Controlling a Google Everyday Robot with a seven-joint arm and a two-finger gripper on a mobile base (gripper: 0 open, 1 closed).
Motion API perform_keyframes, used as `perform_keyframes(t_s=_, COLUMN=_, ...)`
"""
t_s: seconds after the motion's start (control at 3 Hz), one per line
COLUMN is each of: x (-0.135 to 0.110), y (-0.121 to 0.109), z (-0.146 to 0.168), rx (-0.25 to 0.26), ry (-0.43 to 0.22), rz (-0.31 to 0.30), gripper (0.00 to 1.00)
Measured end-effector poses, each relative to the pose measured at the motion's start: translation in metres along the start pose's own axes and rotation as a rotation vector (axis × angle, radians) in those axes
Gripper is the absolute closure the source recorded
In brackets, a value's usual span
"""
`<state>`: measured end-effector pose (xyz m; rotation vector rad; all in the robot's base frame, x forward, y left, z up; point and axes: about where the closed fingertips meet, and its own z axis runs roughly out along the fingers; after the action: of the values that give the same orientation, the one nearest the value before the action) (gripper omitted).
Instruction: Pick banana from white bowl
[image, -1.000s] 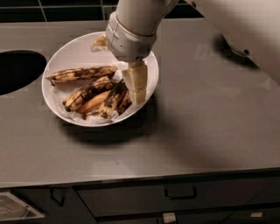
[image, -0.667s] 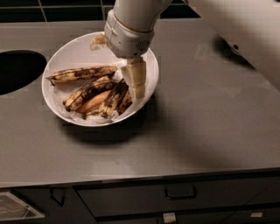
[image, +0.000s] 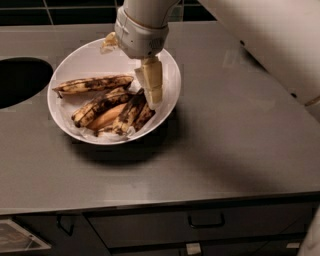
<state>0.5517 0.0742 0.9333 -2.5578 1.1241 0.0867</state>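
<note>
A wide shallow white bowl (image: 75, 65) stands on the grey counter at the upper left. It holds several brown-spotted bananas (image: 107, 107) on crumpled white paper. One banana (image: 92, 84) lies across the bowl's far side. My gripper (image: 152, 97) reaches down from above into the right side of the bowl, its pale fingers (image: 150, 80) right next to the bananas' dark right ends. It is open and does not grip a banana.
A dark round opening (image: 20, 80) is sunk into the counter (image: 240, 130) left of the bowl. A drawer with a handle (image: 205, 222) runs under the counter's front edge. My white arm (image: 270, 40) crosses the upper right.
The gripper has stayed in the right side of the bowl and shifted slightly at the same height. The bananas have not visibly moved.
</note>
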Motion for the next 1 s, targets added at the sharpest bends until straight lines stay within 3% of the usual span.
perform_keyframes(t_s=0.33, x=0.007, y=-0.002, z=0.006, rx=-0.004, ry=-0.007, rz=0.001, gripper=0.00)
perform_keyframes(t_s=0.67, x=0.010, y=-0.001, z=0.013, rx=-0.007, ry=-0.016, rz=0.002, gripper=0.07)
perform_keyframes(t_s=1.0, x=0.011, y=-0.001, z=0.019, rx=-0.010, ry=-0.028, rz=0.000, gripper=0.26)
